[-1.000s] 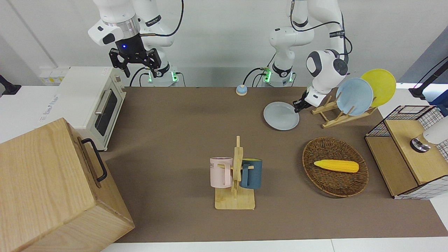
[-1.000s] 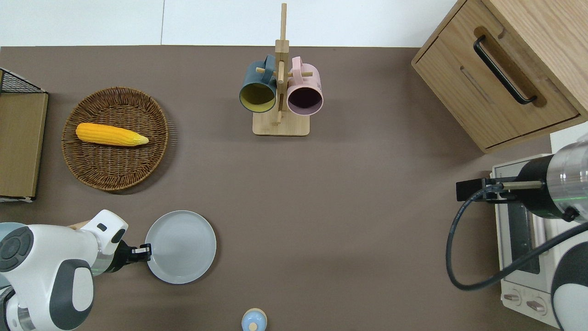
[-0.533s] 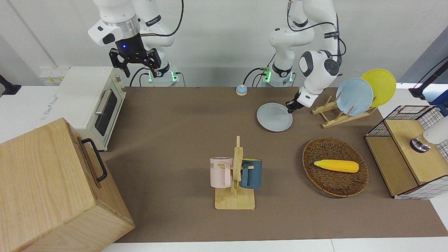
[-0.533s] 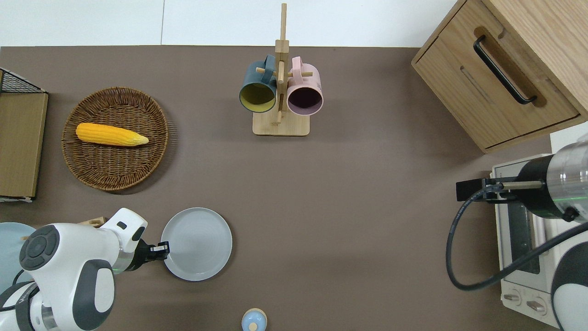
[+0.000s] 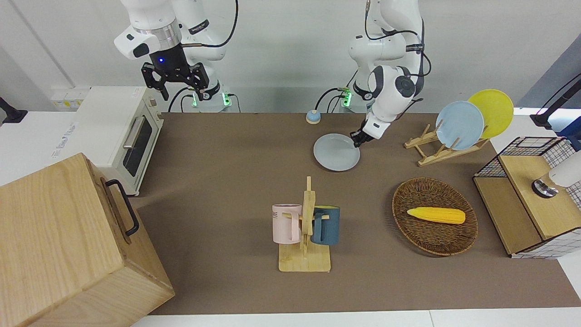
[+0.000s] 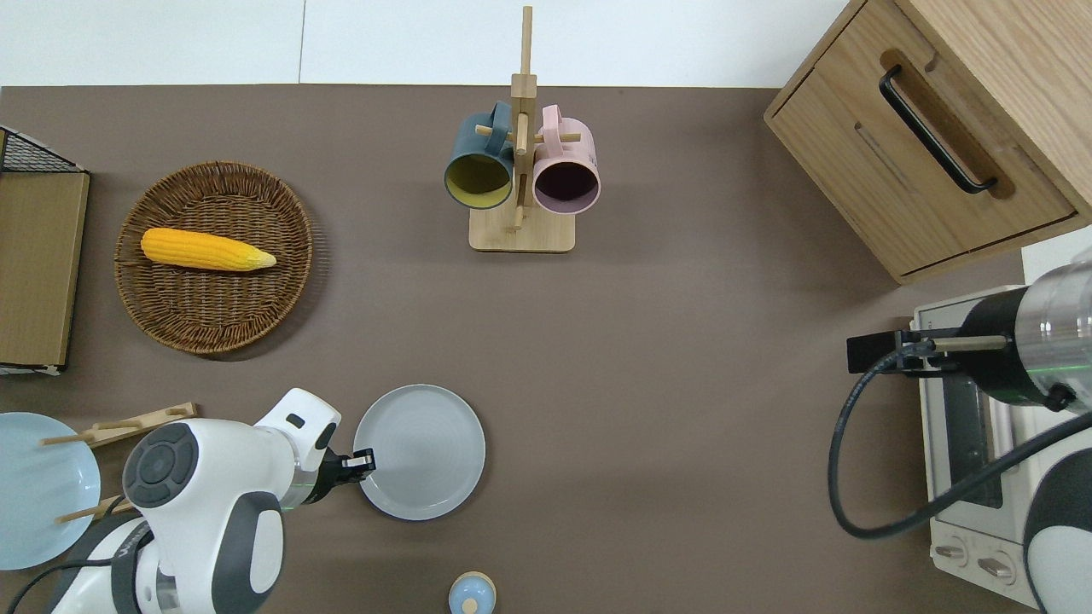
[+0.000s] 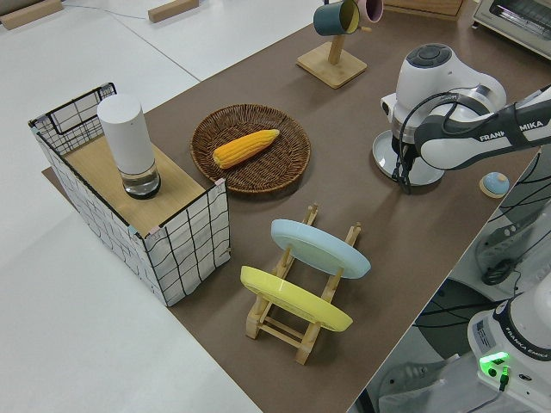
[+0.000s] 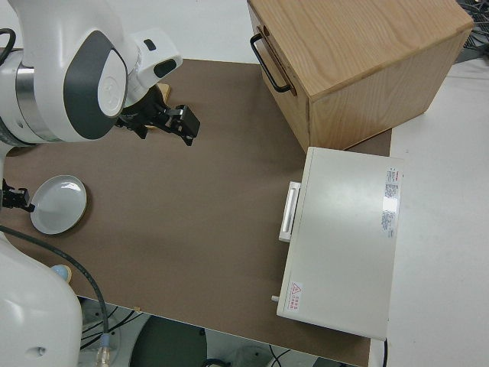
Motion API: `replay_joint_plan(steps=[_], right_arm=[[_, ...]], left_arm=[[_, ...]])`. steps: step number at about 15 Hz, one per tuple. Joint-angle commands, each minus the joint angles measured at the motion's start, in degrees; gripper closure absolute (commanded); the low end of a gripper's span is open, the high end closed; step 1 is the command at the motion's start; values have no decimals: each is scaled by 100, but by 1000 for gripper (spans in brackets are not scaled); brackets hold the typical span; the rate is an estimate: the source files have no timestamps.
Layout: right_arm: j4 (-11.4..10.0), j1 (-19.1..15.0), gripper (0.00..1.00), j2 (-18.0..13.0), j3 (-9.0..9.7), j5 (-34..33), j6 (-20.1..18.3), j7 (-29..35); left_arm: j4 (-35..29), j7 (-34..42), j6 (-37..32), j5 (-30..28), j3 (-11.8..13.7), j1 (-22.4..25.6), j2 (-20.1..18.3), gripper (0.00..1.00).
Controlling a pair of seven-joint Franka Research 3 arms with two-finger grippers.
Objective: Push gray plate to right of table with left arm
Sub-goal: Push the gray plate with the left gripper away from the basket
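The gray plate (image 5: 337, 152) lies flat on the brown table (image 5: 227, 181), between the plate rack and the table's middle, near the robots' edge. It also shows in the overhead view (image 6: 420, 450) and the right side view (image 8: 58, 204). My left gripper (image 5: 356, 140) is low at the table, shut and empty. Its tip touches the plate's rim on the side toward the left arm's end, as the overhead view (image 6: 363, 463) shows. My right gripper (image 5: 174, 84) is open and parked.
A small blue bell (image 6: 471, 593) sits nearer to the robots than the plate. A mug rack (image 6: 519, 170) stands farther out. A wicker basket with corn (image 5: 434, 215), a plate rack (image 5: 458, 125), a toaster oven (image 5: 122, 131) and a wooden box (image 5: 68, 245) stand around.
My left gripper has slid along the table toward the right arm's end, and the gray plate has moved with it, away from the plate rack. The right arm has not moved.
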Motion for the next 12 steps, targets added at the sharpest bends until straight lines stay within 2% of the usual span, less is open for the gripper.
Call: replay_joint_plan(steps=[1,5,12], right_arm=[[-156,-139,5,-157,83,123,2,58],[-156,-139,5,-157,83,123,2,58],[-156,-139,5,-157,83,123,2,58]], left_arm=[[-72,-608,452,-123,-171,-381,177,1000],[-29,-916,865,-623,-189,-926,422,1000],[437,-1900,1253,-746,-92,-1893,897,1000]])
